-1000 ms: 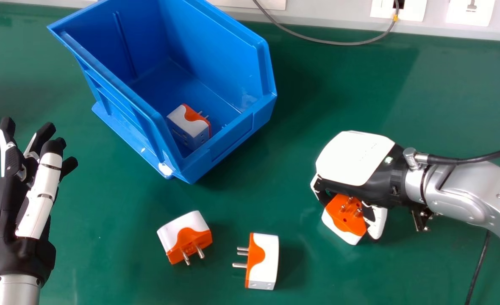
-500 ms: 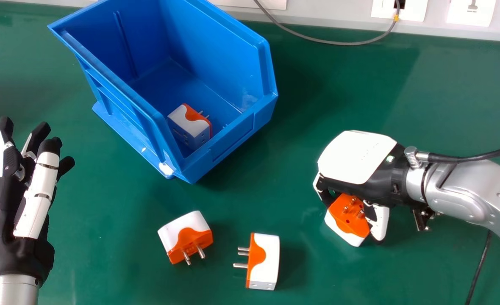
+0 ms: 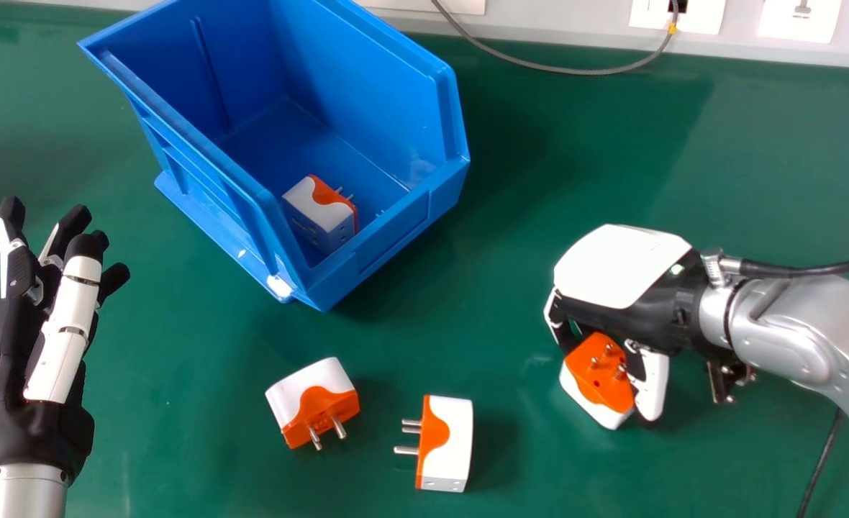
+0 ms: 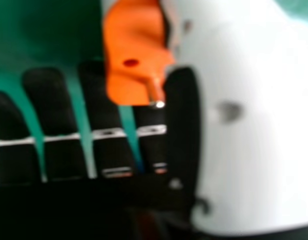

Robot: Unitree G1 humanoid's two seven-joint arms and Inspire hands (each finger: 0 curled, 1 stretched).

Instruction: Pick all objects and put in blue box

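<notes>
At the right of the head view, my right hand is palm down, its fingers and thumb curled round an orange and white plug adapter whose pins face up. In the right hand view the adapter lies between the fingers and the thumb of my right hand. Two more adapters rest on the table, one tilted, the other with pins pointing left. Inside the blue box lies another adapter. My left hand is at the left edge, fingers extended.
The green table has a wall with sockets along its far edge. A grey cable loops down from there, and a black cable runs at the lower right, beneath the right forearm.
My right hand has shifted a little to the right and toward the near edge, and the adapter in it has moved the same way. The left hand has barely moved.
</notes>
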